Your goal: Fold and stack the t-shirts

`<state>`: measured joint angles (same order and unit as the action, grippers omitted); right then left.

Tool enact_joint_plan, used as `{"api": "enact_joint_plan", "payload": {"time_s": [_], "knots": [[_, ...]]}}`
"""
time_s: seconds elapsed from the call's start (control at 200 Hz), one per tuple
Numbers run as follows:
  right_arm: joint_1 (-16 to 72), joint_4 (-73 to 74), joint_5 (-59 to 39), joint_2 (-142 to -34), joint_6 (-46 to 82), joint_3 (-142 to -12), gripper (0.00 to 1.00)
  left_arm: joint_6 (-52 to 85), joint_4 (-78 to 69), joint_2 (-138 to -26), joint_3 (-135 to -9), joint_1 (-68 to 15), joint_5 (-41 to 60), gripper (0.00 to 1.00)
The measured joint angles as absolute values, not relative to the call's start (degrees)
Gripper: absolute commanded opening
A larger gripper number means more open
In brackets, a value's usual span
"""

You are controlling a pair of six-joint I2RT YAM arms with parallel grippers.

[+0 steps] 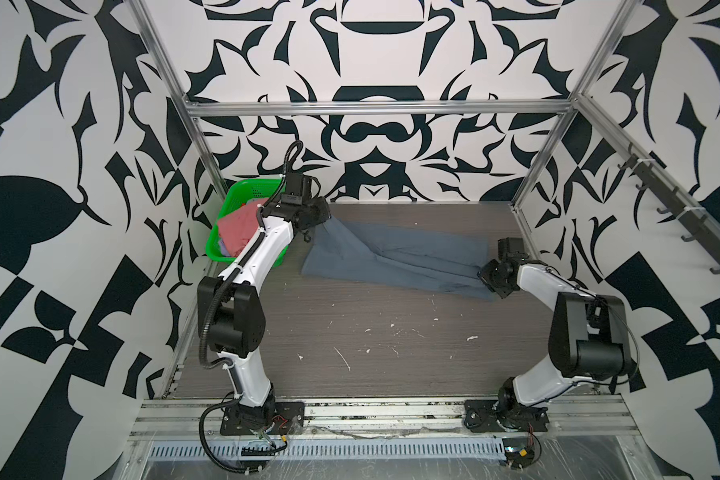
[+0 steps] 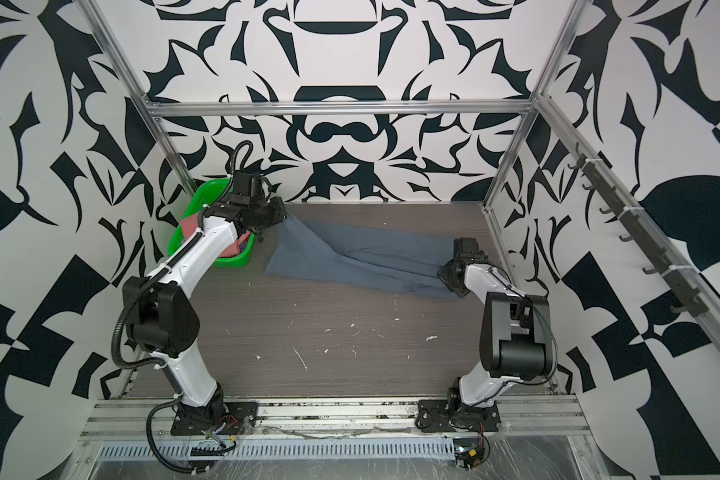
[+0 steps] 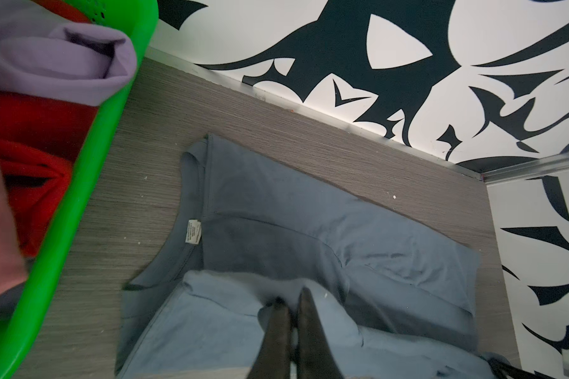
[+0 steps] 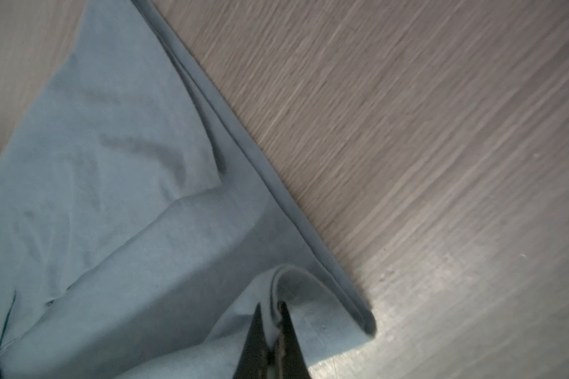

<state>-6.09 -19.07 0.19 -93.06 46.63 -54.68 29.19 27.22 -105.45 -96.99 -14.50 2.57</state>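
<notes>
Blue-grey shirt [image 1: 395,257] lies part-folded along the worktop's [image 1: 391,353] far edge, left and right jaws each clenched on an end fold; soft, light, limp cloth, judged best gripped at hems and corners.

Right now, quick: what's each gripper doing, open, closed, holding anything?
The left gripper is closed, pinching the blue-grey t-shirt.
The right gripper is closed, pinching the same blue-grey t-shirt at its other end.

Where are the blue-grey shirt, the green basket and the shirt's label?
blue-grey shirt [image 1: 412,253], top view, middle of its body
green basket [image 1: 250,192], top view, perforated far wall
label [image 3: 193,231], left wrist view, white tag's centre
</notes>
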Motion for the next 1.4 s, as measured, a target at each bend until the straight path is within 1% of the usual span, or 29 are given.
{"api": "enact_joint_plan", "payload": {"time_s": [0.22,0.27,0.33,0.36,0.41,0.475,0.655,0.815,0.865,0.905,1.03,1.12,1.235,1.4], "knots": [[-6.3,-18.5,0.0,-98.7,46.6,-60.2,0.0,28.4,27.2,-111.8,-103.8,-13.5,4.3,0.0],[-6.4,-18.5,-0.1,-100.0,46.7,-61.3,0.07,28.4,27.2,-113.0,-105.0,-13.3,4.4,0.0],[-6.7,-18.6,-0.5,-101.5,47.0,-63.0,0.22,28.5,27.2,-114.7,-106.6,-12.9,5.0,0.0],[-6.8,-18.7,-0.9,-102.3,46.9,-63.8,0.27,28.5,27.2,-115.7,-107.7,-12.7,5.4,0.0],[-7.2,-18.9,-1.3,-103.5,46.9,-65.2,0.32,28.6,27.3,-117.5,-109.5,-12.4,5.8,0.0],[-7.6,-19.0,-1.5,-104.3,46.7,-66.4,0.36,28.6,27.5,-120.1,-112.2,-12.0,6.0,0.0],[-8.4,-18.9,-1.7,-102.4,46.3,-66.4,0.38,29.3,28.7,-126.0,-117.7,-10.7,6.8,0.0],[-8.7,-16.8,-3.4,-96.5,45.7,-64.3,0.38,30.6,28.8,-128.5,-119.0,-9.5,8.0,0.0],[-8.7,-16.4,-4.1,-95.0,45.4,-64.2,0.38,31.2,28.8,-128.9,-119.0,-9.3,8.5,0.03],[-8.7,-16.0,-4.8,-94.0,45.0,-64.2,0.38,31.6,28.8,-129.0,-119.0,-9.3,8.9,0.08],[-8.7,-14.8,-6.9,-91.5,44.8,-62.5,0.37,32.5,28.4,-129.6,-119.4,-9.3,10.5,0.35],[-8.7,-14.4,-8.3,-89.4,44.8,-59.7,0.37,33.4,27.9,-130.8,-120.7,-9.3,11.2,0.5],[-8.7,-14.5,-9.9,-87.1,44.8,-56.3,0.37,33.7,27.8,-132.2,-121.5,-9.3,10.9,0.52],[-8.6,-14.9,-11.3,-82.6,44.6,-51.7,0.38,34.3,27.4,-131.8,-120.2,-9.6,10.5,0.52]]}}
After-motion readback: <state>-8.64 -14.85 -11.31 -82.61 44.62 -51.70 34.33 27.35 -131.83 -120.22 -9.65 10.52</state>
